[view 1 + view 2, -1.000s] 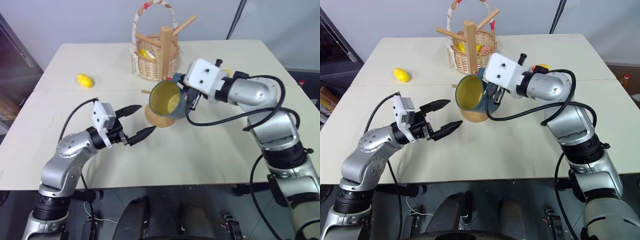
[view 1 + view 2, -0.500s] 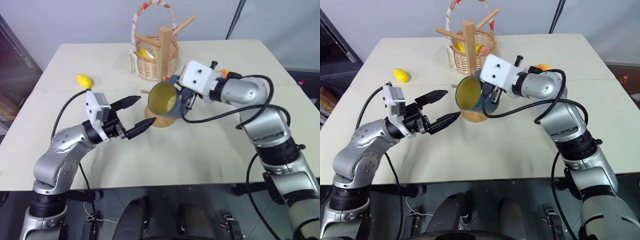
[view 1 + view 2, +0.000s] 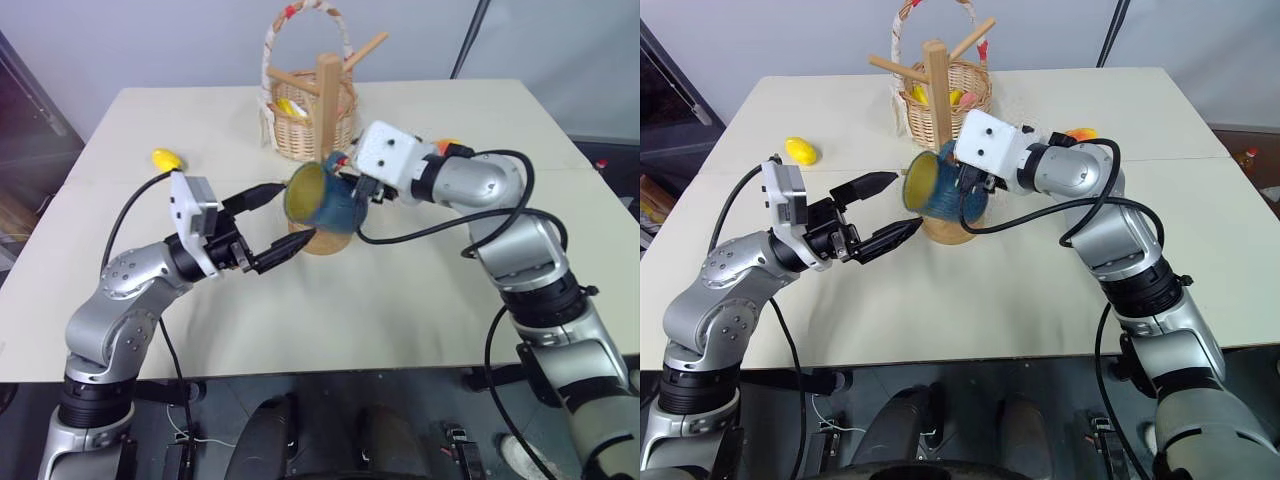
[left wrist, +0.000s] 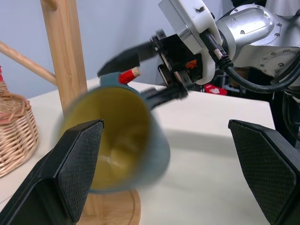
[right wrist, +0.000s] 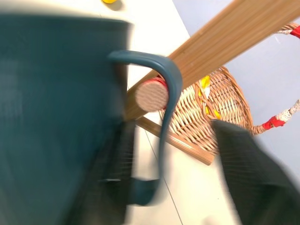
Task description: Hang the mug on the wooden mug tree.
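**Mug on the peg, right end effector opened: the release step**

The right end effector (image 4: 126, 82) stands open. In the left wrist view one black finger lies above the mug's handle and the other below it, and neither seems to press on it. In the right wrist view the handle (image 5: 166, 84) is looped around a red-tipped peg (image 5: 151, 95), so the peg passes through the loop.

The dark blue mug (image 3: 325, 198) is in the centre of the head views. It is just in front of the post of the wooden mug tree (image 3: 330, 95) and above the round base (image 3: 950, 233), and its yellow mouth is turned to the left of the frame. The mug looks smeared in both wrist views, so I judge that it is swinging or settling on the peg.

The left end effector (image 3: 285, 213) is also wide open and holds nothing. Its two fingertips are just left of the mug's rim, but I cannot tell if one touches it.

Behind the tree, at upper centre, stands a wicker basket (image 3: 295, 125). A small yellow fruit (image 3: 167, 159) lies at upper left on the bench (image 3: 400, 300).

In my judgement the hanging is nearly done and the step in hand is the release. The next move calls for the right end effector to draw back, toward the right of the frame. It should not catch the handle, because a pull could lift the loop off the short peg or tip the tree. The left end effector can stay near as a guard until the mug hangs quietly.
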Controlling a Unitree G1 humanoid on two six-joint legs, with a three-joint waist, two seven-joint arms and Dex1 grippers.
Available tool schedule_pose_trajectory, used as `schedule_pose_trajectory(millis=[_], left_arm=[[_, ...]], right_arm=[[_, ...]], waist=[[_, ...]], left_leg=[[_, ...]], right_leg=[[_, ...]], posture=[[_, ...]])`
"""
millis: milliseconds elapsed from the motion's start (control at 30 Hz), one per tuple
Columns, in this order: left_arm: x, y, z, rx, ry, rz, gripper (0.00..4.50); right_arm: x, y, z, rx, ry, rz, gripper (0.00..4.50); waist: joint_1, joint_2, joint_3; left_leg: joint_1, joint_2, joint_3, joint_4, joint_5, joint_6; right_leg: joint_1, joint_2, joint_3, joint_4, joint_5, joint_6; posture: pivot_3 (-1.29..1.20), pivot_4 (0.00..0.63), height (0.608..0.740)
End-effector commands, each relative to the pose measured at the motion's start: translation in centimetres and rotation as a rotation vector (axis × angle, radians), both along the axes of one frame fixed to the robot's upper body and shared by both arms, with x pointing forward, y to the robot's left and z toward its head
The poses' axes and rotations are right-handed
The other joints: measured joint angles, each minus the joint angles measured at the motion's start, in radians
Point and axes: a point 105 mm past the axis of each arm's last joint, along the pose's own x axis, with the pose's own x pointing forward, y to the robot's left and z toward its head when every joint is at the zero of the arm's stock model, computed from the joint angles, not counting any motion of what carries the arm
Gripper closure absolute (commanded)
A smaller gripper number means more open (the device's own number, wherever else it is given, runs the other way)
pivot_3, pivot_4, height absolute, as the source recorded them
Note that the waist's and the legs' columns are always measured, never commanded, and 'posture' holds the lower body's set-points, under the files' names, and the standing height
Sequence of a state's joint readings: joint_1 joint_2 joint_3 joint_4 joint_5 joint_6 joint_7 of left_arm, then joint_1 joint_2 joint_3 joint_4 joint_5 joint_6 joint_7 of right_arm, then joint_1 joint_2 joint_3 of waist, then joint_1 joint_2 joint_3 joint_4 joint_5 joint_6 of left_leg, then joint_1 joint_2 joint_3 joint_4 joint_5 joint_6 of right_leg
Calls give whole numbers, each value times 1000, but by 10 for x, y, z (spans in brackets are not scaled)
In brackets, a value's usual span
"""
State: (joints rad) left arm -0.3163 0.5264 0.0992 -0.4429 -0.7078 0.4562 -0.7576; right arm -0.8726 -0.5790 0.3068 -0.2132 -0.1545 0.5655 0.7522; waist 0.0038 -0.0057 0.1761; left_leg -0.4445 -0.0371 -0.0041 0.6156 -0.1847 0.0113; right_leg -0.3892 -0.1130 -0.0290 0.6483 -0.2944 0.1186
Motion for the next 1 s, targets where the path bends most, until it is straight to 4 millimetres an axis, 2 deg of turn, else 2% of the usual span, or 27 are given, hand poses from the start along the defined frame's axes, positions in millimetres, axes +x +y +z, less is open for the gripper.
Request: schedule_pose_trajectory(millis=[33, 233, 333, 467, 567, 667, 700, 800, 1000], left_arm=[[-4, -1, 11, -4, -49, -11, 0], [2, 5, 7, -6, -28, 26, 0], [13, 18, -1, -2, 1, 113, 0], [29, 45, -19, -14, 50, 280, 0], [40, 73, -40, -31, 102, 442, 0], [43, 99, -66, -41, 155, 595, 0], [43, 107, -77, -34, 176, 647, 0], [40, 121, -96, -13, 205, 743, 0], [29, 131, -110, 37, 200, 818, 0]], right_arm=[[-6, 0, 26, 9, -95, 13, 966], [-22, -29, 43, 37, -105, 11, 966], [-38, -48, 38, 127, -39, 45, 966], [-52, -79, 9, 314, 107, 25, 966], [-50, -109, -28, 534, 217, -70, 966], [-47, -131, -70, 678, 263, -156, 966], [-45, -134, -84, 698, 265, -178, 966], [-39, -139, -104, 779, 277, -208, 966], [-32, -134, -126, 793, 310, -181, 966]], waist=[[0, 0, 0], [4, 0, 0], [8, -1, 0], [8, -2, -1], [6, -2, -1], [5, -2, -1], [4, -2, -1], [2, -1, 0], [6, -1, -1]], left_leg=[[0, 0, 0, 0, 0, 0], [0, 0, 0, 0, 0, 0], [0, 0, 0, 0, 0, 0], [0, 0, 0, 0, 0, 0], [1, 0, 0, 0, 0, 0], [1, 1, 0, -1, 0, 0], [2, 1, 0, -1, 0, 0], [2, 0, 1, -1, 0, 0], [2, 0, 1, -1, 0, 0]], right_leg=[[0, 0, 0, 0, 0, 0], [0, 0, 0, 0, 0, 0], [1, 0, 0, -1, 0, 0], [2, -2, 0, -1, 0, 0], [1, -4, 0, -1, 0, 0], [1, -4, 0, 0, 0, 0], [2, -4, 0, -1, 0, 0], [1, -4, 1, 0, 0, 0], [1, -4, 1, 0, 0, 0]], posture=[[0, 150, 740], [0, 150, 740], [0, 150, 740], [0, 150, 740], [0, 150, 740], [0, 150, 740], [0, 150, 740], [0, 150, 740], [0, 150, 740]])
